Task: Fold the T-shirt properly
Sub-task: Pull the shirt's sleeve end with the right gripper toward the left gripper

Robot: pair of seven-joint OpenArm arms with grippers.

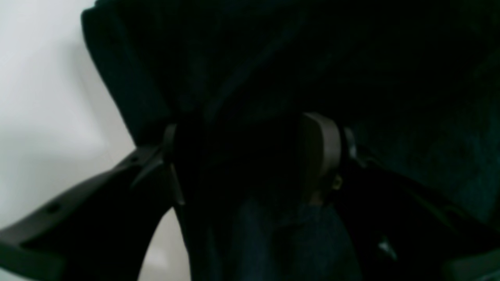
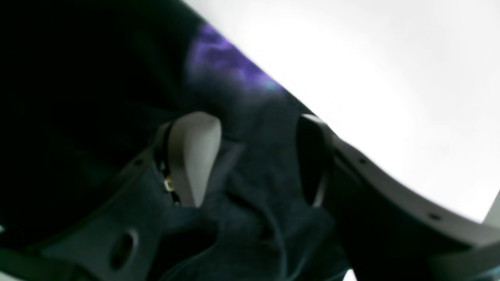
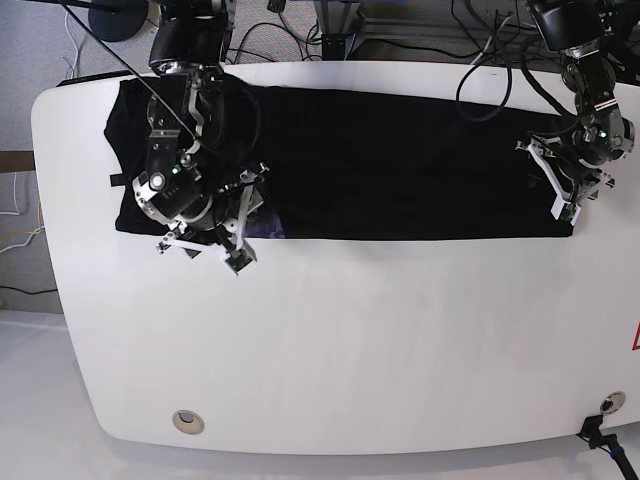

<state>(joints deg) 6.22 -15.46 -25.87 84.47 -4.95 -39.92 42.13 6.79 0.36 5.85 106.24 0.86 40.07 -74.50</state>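
2 grippers hover part open over the large black cloth T-shirt (image 3: 400, 165) spread in a long band across the white oval table (image 3: 350, 350): right gripper (image 2: 250, 156) is above its near edge by a purple print patch, left gripper (image 1: 250, 156) is above its far-end hem.

We see even overhead light in the base view. Both wrist views are blurred: the T-shirt (image 1: 273, 58) reads near-black, the table (image 2: 390, 78) overexposed white toward its edge.
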